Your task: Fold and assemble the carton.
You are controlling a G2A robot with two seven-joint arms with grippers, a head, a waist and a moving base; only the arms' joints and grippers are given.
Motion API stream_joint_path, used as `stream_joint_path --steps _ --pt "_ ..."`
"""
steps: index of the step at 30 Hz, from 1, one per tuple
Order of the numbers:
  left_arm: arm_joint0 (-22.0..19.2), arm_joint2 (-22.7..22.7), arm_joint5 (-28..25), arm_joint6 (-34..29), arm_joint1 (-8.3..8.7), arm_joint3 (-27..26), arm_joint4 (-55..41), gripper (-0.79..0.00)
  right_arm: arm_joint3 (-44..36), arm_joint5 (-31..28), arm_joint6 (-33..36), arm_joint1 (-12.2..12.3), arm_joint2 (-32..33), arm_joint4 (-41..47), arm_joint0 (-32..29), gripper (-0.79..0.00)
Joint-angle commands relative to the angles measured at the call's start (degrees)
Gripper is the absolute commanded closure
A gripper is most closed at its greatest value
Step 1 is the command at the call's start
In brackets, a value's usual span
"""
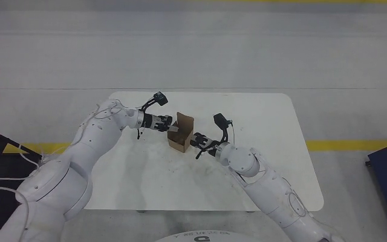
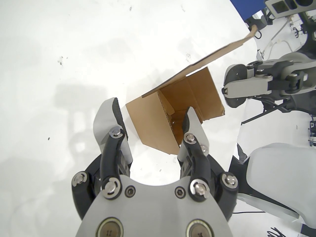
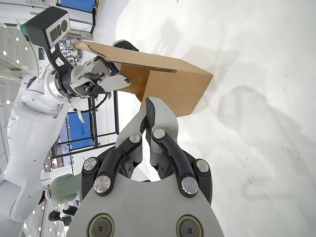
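A small brown carton stands open near the middle of the white table, with one long flap raised. My left gripper is open and straddles a side wall of the carton. One of its fingers is inside the box and the other is outside. From the opposite side, my right gripper is shut, its tips just short of a corner edge of the carton. The right gripper also appears just beside the carton's far wall.
Bare tabletop lies around the carton on all sides. The table's right edge is close to my right arm. Yellow tape runs along the floor beyond it.
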Motion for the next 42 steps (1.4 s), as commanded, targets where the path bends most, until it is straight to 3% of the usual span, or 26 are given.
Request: stream_joint_path --steps 1,4,8,10,12,17,20,26,27,28,30,32,33,42 --pt "0.0 0.3 0.3 -0.3 -0.48 0.3 0.4 -0.437 0.0 0.0 0.0 0.0 0.0 0.0 0.0 0.0" --pt "-0.1 0.6 0.9 0.0 -1.15 0.8 1.3 -0.422 0.0 0.0 0.0 0.0 0.0 0.0 0.0 0.0" --pt "-0.2 1.0 2.3 2.0 -1.82 1.6 3.6 -0.317 0.0 0.0 0.0 0.0 0.0 0.0 0.0 0.0" --pt "-0.2 1.0 3.0 3.7 -2.0 1.9 5.2 -0.188 0.0 0.0 0.0 0.0 0.0 0.0 0.0 0.0" --pt "-0.3 1.1 4.7 5.8 -2.08 2.2 7.1 0.0 0.0 0.0 0.0 0.0 0.0 0.0 0.0 0.0" --pt "0.4 1.6 9.5 8.7 -2.32 1.1 11.7 0.0 0.0 0.0 0.0 0.0 0.0 0.0 0.0 0.0" --pt "0.8 1.5 9.8 9.3 -2.32 -0.4 12.9 0.0 0.0 0.0 0.0 0.0 0.0 0.0 0.0 0.0" --pt "1.5 0.0 3.1 9.7 -1.34 -1.8 12.0 0.0 0.0 0.0 0.0 0.0 0.0 0.0 0.0 0.0" --pt "1.7 -0.4 1.2 9.6 -1.06 -1.9 11.4 -0.08 0.0 0.0 0.0 0.0 0.0 0.0 0.0 0.0" --pt "1.8 -0.8 -0.7 9.5 -0.75 -1.8 10.8 -0.268 0.0 0.0 0.0 0.0 0.0 0.0 0.0 0.0" --pt "2.1 -1.5 -3.3 8.8 -0.11 -1.9 9.9 -0.366 0.0 0.0 0.0 0.0 0.0 0.0 0.0 0.0" --pt "3.0 -1.9 -3.3 7.5 0.65 -3.9 8.1 -0.723 0.0 0.0 0.0 0.0 0.0 0.0 0.0 0.0" --pt "3.2 -2.2 -3.3 6.7 1.19 -4.6 7.2 -0.785 0.0 0.0 0.0 0.0 0.0 0.0 0.0 0.0" --pt "5.7 -6.2 -3.3 4.6 6.64 -10.8 2.8 -0.785 0.0 0.0 0.0 0.0 0.0 0.0 0.0 0.0"
